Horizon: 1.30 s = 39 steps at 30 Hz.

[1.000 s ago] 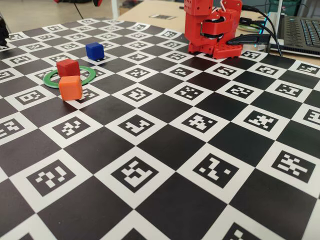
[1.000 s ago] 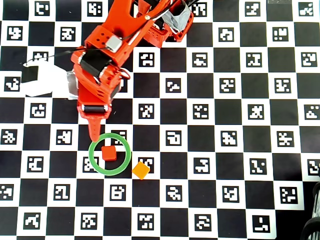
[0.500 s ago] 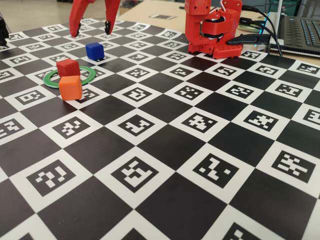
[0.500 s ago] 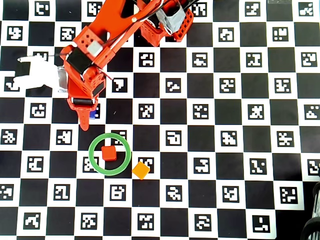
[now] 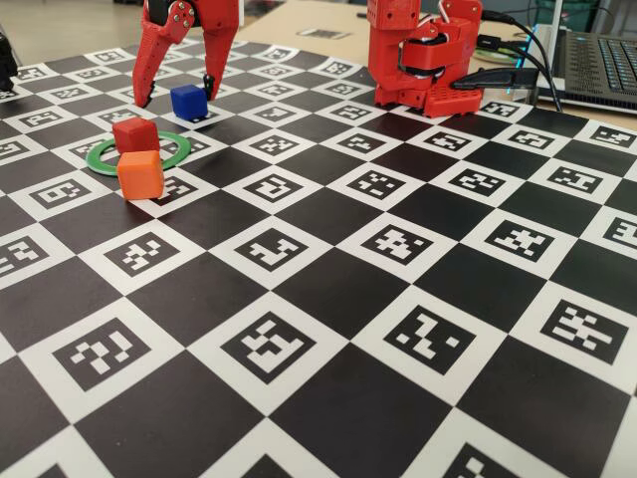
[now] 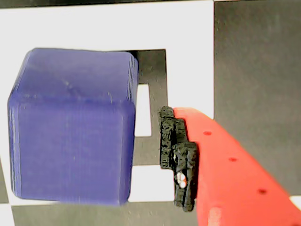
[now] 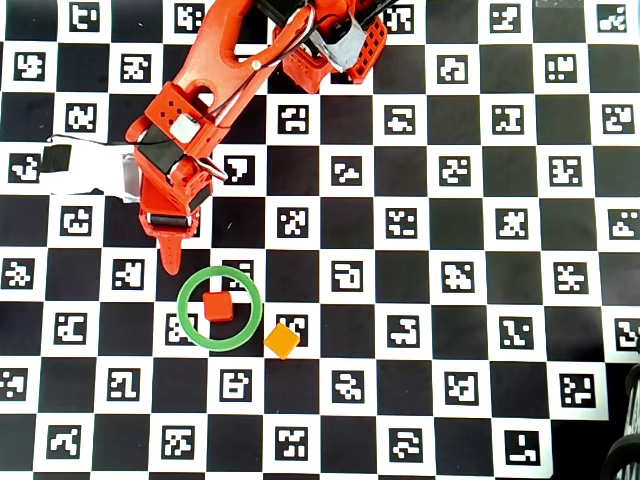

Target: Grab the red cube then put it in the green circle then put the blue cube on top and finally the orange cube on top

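Fixed view: fingers (image 5: 177, 98) spread wide, straddling the blue cube (image 5: 188, 102) on the bench (image 5: 398, 299) just beyond the green circle (image 5: 109, 162) holding the red cube (image 5: 134, 134).

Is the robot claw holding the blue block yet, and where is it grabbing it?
Nothing is held yet. The gripper is open, straddling the blue cube, and the wrist view shows a gap between the finger pad and the cube's side.
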Motion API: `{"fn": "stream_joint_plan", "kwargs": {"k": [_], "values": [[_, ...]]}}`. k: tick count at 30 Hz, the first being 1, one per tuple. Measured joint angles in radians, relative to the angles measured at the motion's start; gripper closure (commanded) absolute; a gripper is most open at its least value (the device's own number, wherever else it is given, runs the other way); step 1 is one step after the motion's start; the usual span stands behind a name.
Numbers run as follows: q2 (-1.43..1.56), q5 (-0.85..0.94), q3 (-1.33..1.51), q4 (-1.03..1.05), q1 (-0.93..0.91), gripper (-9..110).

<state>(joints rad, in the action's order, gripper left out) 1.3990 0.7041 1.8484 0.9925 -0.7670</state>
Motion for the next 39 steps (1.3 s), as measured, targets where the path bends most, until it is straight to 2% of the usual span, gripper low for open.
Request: {"fn": "stream_joint_plan", "kwargs": {"k": [16,21,28,39], "values": [[-0.021,-0.021,0.0,-0.028,0.0,58],[-0.021,-0.021,0.0,-0.028,0.0,66],[-0.021,-0.021,0.0,-0.037,0.0,93],[-0.021,-0.021,0.0,-0.043,0.0,94]]}}
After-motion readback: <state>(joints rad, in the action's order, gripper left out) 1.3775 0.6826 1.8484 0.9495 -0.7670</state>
